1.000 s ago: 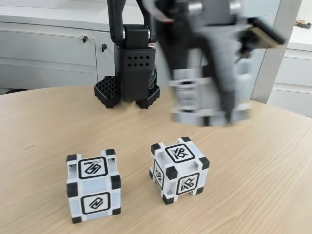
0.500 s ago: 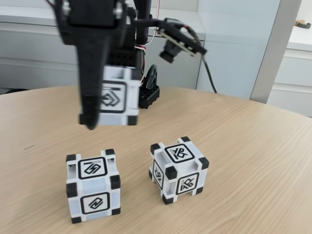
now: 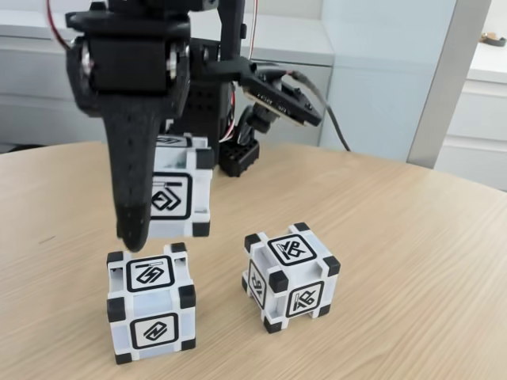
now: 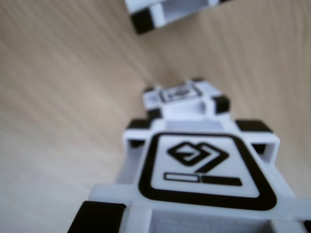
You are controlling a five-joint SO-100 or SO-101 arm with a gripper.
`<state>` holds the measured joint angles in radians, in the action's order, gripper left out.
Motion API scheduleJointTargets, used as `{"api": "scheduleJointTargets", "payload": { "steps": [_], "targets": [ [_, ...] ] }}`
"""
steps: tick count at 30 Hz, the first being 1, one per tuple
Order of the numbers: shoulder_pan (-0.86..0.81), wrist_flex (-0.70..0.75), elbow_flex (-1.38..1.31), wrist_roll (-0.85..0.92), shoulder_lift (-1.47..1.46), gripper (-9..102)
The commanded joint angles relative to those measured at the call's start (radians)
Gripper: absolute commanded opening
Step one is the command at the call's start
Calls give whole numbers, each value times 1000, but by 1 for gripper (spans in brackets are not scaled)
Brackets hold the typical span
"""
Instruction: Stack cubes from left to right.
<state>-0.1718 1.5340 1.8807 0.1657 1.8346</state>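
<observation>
Hovering a carried cube over the left cube on the bench, ready to stack.

My jaws (image 3: 158, 210) are clamped on the carried cube (image 3: 178, 190); it hangs just above the left cube (image 3: 150, 301), offset slightly toward 1 o'clock in the fixed view. The wrist view puts the carried cube (image 4: 194, 170) low with the target cube (image 4: 187, 97) peeking out at 12 o'clock. I'd nudge toward 7 o'clock, square the faces, descend slowly, and release only once seated. The third cube (image 3: 289, 273) sits at 3 o'clock, well clear.
</observation>
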Motion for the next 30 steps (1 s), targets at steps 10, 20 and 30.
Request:
{"api": "scheduleJointTargets", "payload": {
  "steps": [10, 20, 30],
  "targets": [
    [-6, -12, -114, -3, -98, 0],
    [-8, -14, -115, -12, -130, 0],
    [-51, -14, -123, 8, -130, 0]
  ]
}}
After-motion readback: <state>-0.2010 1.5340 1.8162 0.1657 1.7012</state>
